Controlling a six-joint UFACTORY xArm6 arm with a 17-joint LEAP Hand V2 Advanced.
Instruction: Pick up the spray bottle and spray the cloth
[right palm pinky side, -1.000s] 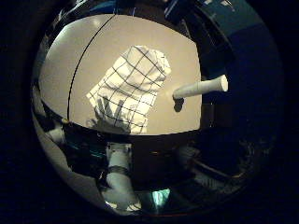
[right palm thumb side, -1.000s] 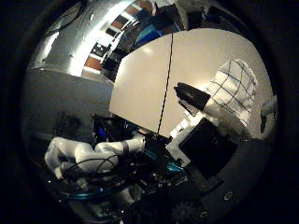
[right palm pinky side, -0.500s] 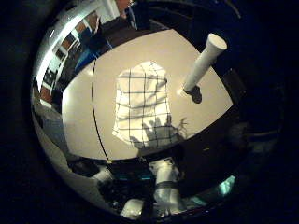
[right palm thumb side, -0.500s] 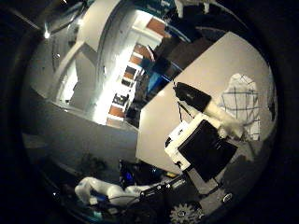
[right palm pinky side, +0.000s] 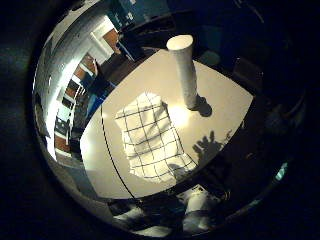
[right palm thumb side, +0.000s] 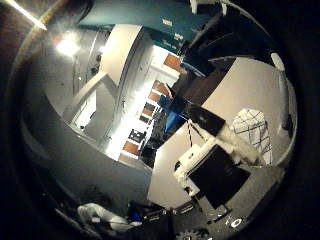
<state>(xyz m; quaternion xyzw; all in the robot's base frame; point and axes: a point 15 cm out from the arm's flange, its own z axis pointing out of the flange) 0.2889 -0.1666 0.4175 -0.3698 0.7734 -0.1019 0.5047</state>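
Note:
A tall white spray bottle (right palm pinky side: 186, 75) stands upright on the pale table (right palm pinky side: 225, 95). A white cloth (right palm pinky side: 150, 137) with a dark grid lies flat beside it, a short gap away. My hand (right palm thumb side: 212, 170) is up above the table, well away from both and holding nothing. Its black and white fingers reach into the thumb side view. Its shadow (right palm pinky side: 210, 147) falls on the table near the cloth's corner with the fingers spread. White parts of my arms (right palm pinky side: 195, 210) show past the table's near edge.
A dark seam line (right palm pinky side: 107, 150) crosses the table beside the cloth. The table's edges drop off into dark floor around it. A lit room with shelves (right palm thumb side: 145, 125) lies farther off.
The whole picture has turned and tilted, so the camera has moved with the hand. The bottle and cloth stay where they were on the table. The hand's shadow has shifted off the cloth towards its corner.

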